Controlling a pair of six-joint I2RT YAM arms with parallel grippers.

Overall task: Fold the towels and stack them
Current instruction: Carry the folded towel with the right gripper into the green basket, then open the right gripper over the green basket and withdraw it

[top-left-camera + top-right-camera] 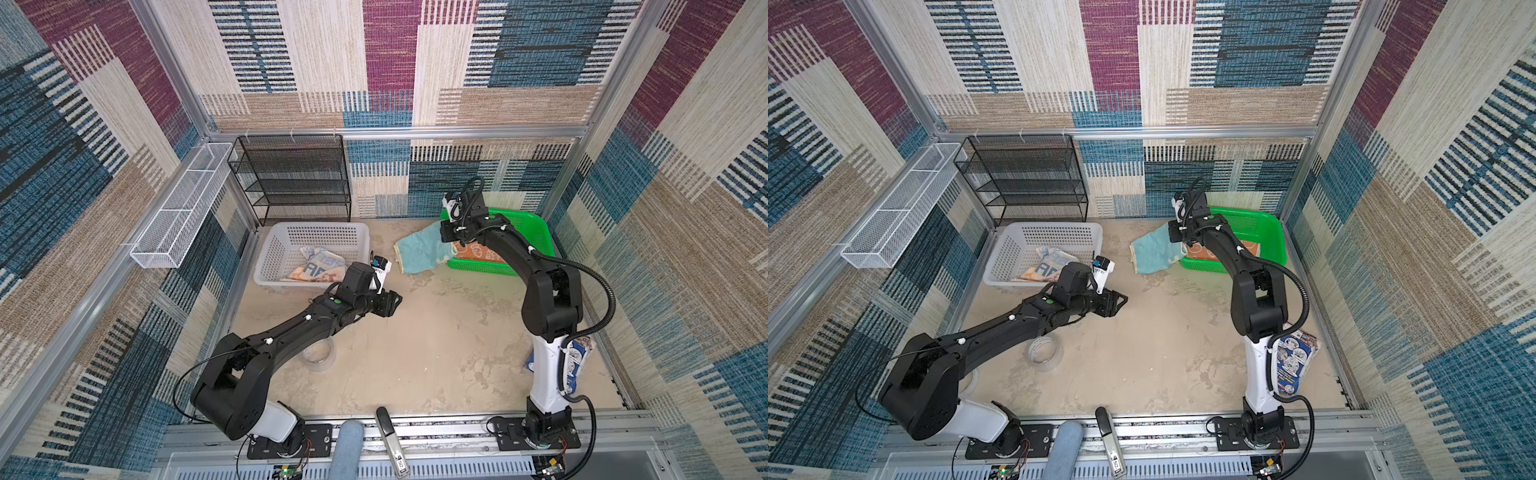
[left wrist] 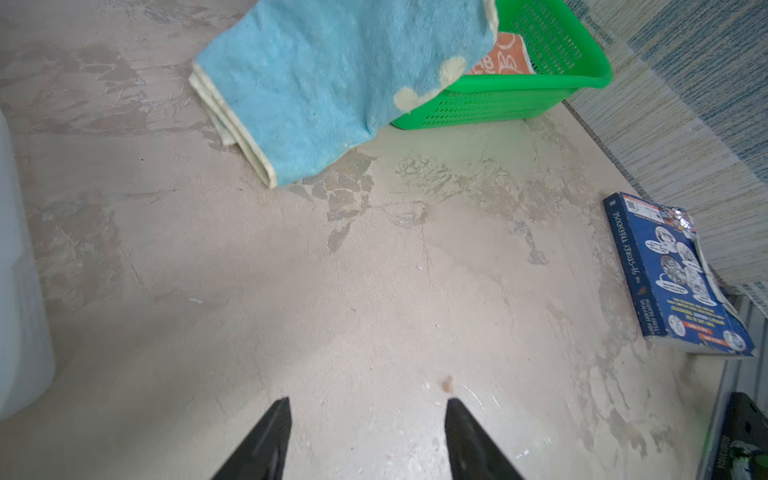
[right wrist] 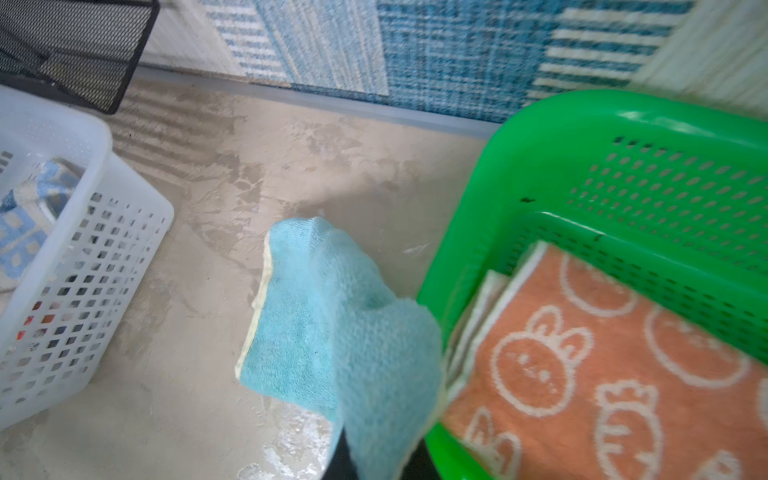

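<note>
The right claw (image 3: pixel 376 461) is clenched on the teal towel (image 3: pixel 332 316), a folded terry cloth with a pale yellow hem. The towel drapes over the rounded rim of the green basket (image 3: pixel 540 124) onto the bench (image 1: pixel 415 353) on the basket's left side. The orange bunny towel (image 3: pixel 582 374) lies flat inside that perforated basket. The left claw (image 2: pixel 368 415) hangs released and empty over the mottled mid-bench. The lettered towel (image 1: pixel 318 268) sits crumpled in the white basket (image 1: pixel 270 253), at the far left corner.

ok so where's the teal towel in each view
In a top view: teal towel left of the green basket
In a top view: towel likewise
Left wrist: towel beyond left gripper, against basket
Right wrist: towel held by right gripper, beside basket
Shared landmark: green basket
</note>
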